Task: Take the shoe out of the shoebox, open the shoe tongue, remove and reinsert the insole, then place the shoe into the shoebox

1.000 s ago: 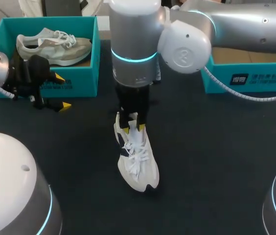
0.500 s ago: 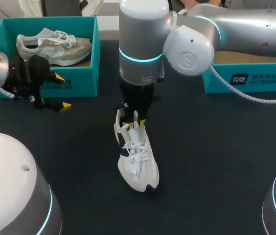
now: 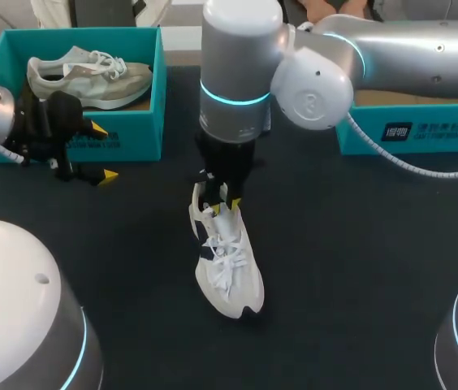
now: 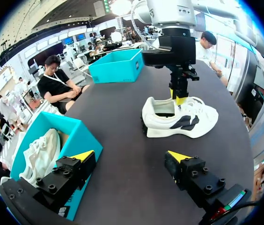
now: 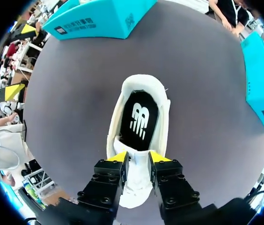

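1. The head view looks down from above and behind the robot onto the dark surface [image 3: 359,244]. It is far enough off to take in the white shoe [image 3: 227,268] at the middle and the teal shoebox [image 3: 131,138] at the back left.
2. The left wrist view sits low over the surface, facing across it past the left arm's fingers [image 4: 83,155]. The shoe lies well ahead and the shoebox just beside.
3. The right wrist view looks straight down, close above the shoe's opening, past the right arm's fingers [image 5: 119,157].
4. All three views share the shoe and the shoebox.
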`<state>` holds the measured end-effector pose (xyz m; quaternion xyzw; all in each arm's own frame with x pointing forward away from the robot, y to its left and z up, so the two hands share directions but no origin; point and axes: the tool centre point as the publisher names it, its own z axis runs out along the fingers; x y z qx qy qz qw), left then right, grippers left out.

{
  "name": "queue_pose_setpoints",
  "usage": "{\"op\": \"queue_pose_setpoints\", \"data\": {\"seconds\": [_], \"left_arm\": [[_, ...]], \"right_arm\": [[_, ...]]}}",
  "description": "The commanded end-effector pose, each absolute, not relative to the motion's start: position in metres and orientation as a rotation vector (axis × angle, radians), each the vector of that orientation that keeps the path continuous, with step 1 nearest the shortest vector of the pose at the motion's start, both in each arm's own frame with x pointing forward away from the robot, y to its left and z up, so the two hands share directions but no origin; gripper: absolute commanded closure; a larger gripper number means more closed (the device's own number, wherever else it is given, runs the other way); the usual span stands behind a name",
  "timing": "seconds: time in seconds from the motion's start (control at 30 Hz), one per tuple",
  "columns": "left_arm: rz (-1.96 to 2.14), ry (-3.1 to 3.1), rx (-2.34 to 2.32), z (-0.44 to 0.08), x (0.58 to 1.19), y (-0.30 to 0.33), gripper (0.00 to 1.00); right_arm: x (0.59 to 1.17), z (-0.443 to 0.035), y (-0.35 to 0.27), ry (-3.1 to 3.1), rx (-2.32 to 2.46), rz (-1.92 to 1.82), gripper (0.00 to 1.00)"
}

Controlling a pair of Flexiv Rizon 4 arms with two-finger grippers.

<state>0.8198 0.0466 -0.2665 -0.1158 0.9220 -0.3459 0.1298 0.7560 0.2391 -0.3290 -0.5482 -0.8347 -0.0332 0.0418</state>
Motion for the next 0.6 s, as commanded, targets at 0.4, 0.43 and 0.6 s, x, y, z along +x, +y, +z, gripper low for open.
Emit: {"op": "queue_pose_setpoints", "data": {"seconds": [0.4, 0.43, 0.6], "left_arm": [[-1.000, 2.682, -0.337, -0.266, 0.819, 0.046, 0.00], [-1.000, 2.682, -0.337, -0.266, 0.819, 0.046, 0.00], [-1.000, 2.682, -0.337, -0.266, 0.819, 0.046, 0.00]], "right_arm": [[0.768, -0.282, 0.247, -3.108, -0.931, 0.035, 0.00], [0.768, -0.282, 0.247, -3.108, -0.931, 0.035, 0.00], [0.768, -0.282, 0.247, -3.108, -0.931, 0.035, 0.00]]}}
